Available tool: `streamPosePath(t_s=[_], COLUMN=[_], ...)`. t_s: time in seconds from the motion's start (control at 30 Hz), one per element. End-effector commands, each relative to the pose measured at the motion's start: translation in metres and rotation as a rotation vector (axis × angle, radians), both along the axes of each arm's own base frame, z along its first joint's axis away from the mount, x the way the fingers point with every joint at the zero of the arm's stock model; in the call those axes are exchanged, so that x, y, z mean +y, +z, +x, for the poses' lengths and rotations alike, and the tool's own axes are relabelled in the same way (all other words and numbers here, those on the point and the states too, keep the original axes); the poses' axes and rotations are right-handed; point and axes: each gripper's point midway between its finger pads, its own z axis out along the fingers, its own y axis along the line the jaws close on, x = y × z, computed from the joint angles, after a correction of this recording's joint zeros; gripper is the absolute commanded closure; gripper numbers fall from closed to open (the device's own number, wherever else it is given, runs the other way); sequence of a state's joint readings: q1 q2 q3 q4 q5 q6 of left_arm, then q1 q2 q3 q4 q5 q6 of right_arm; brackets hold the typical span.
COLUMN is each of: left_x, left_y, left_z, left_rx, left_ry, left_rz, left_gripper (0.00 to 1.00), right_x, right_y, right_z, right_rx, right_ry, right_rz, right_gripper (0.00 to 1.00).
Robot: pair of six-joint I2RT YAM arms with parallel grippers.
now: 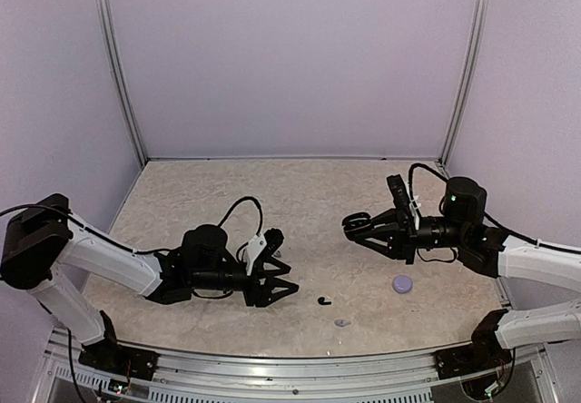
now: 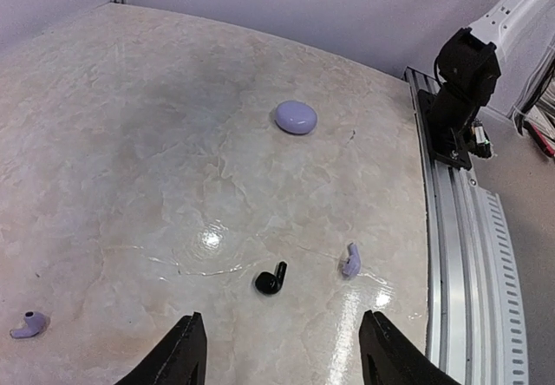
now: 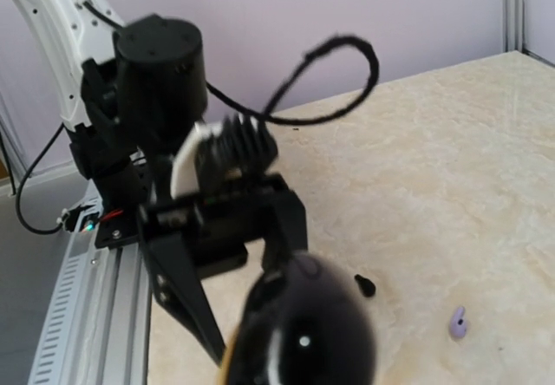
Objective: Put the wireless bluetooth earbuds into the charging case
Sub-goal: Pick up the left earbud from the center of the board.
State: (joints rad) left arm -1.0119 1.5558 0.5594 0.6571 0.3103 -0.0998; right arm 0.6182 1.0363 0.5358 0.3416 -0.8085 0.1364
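Three earbuds (image 2: 271, 279) lie loose on the table (image 2: 130, 142), one glossy black and two pale lavender. The left gripper (image 2: 282, 359) hovers with its jaws wide apart, apparently lined up on the black one. A closed lavender case (image 2: 296, 116) waits to the right. The right gripper's (image 1: 356, 226) jaws stand nearly closed behind a blurred black object (image 3: 303, 333).

Your left gripper (image 2: 280, 317), jaws spread, has bare table (image 2: 130, 159) ahead until the black earbud (image 2: 270, 280), with a lavender earbud (image 2: 350, 261) near it.
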Motion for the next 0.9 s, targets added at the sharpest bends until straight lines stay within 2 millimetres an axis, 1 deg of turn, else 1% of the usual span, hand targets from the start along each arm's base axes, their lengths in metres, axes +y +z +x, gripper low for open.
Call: streamPosePath(t_s=[0.0,0.17,0.33,0.7,0.87], left_x=[-0.024,-0.041,-0.051,-0.063,-0.066], left_y=[0.002,-0.029,-0.062,-0.101,-0.109], left_z=[-0.002,0.000,0.001,0.003,0.006], left_rx=[-0.109,-0.143,-0.170,-0.207,-0.220], left_ry=[-0.099,-0.149,-0.189,-0.221,-0.226], left_rz=[-0.054,0.000,0.076,0.181,0.201], left_gripper=[0.40,0.40,0.41,0.46,0.50], right_x=[-0.006,-0.009,-0.010,-0.011,-0.012], right_y=[0.000,0.002,0.001,-0.001,-0.002], right_z=[0.000,-0.001,-0.001,-0.003,-0.003], right_rx=[0.016,0.009,0.013,0.010,0.013], right_ry=[-0.018,-0.026,-0.027,-0.025,-0.029], right_rz=[0.006,0.010,0.008,0.007,0.005], right_gripper=[0.94,0.94,0.94,0.94,0.94])
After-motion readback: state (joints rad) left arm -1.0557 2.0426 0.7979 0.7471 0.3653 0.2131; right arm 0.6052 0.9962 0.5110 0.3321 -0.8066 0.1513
